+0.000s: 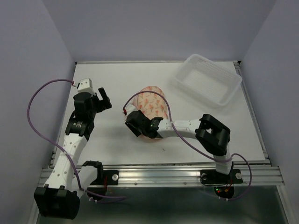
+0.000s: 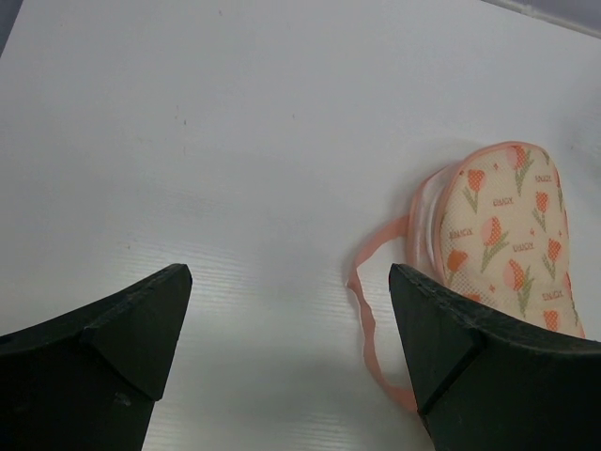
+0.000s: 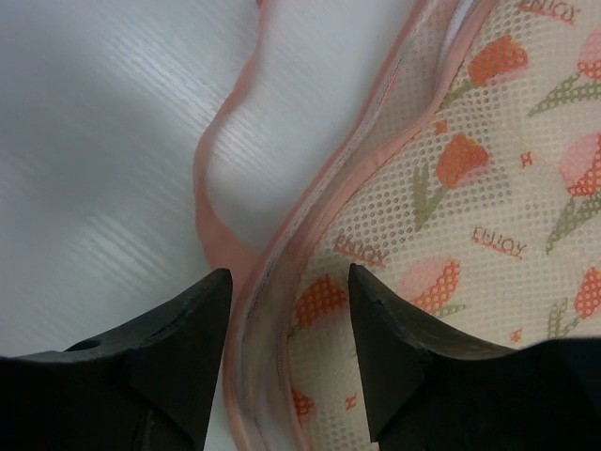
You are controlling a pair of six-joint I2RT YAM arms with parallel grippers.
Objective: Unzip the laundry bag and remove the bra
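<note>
your bag point(image 1: 152, 103) lies flat near the middle of the worktop point(image 1: 117, 142), printed side up. seen from above, the clear tub point(image 1: 208, 79) sits at about 1 o'clock from it, apart from it, toward the far right corner.

your right fingers point(image 1: 136, 122) are over the bag's 7 o'clock edge. in the right wrist view they are spread, one tip on each side of the pink rim point(image 3: 282, 268), which runs up between them toward 1 o'clock. the 9 o'clock tip is above the loop point(image 3: 200, 188) and bare worktop, and the 3 o'clock tip is above the printed mesh. you cannot tell whether either tip touches the fabric. the rim looks closed along the stretch in view. the loop bows out from the rim toward 10 o'clock and lies on the worktop.

your left fingers point(image 1: 103, 99) are at 9 o'clock from the bag, well apart from it. in the left wrist view they are spread wide, with worktop and part of the bag's loop between the tips. the bag shows at 3 o'clock in that view, just beyond the right-hand tip. its loop curls across the worktop down toward that tip.

a purple cable point(image 1: 32, 116) arcs out beside the left arm.
</note>
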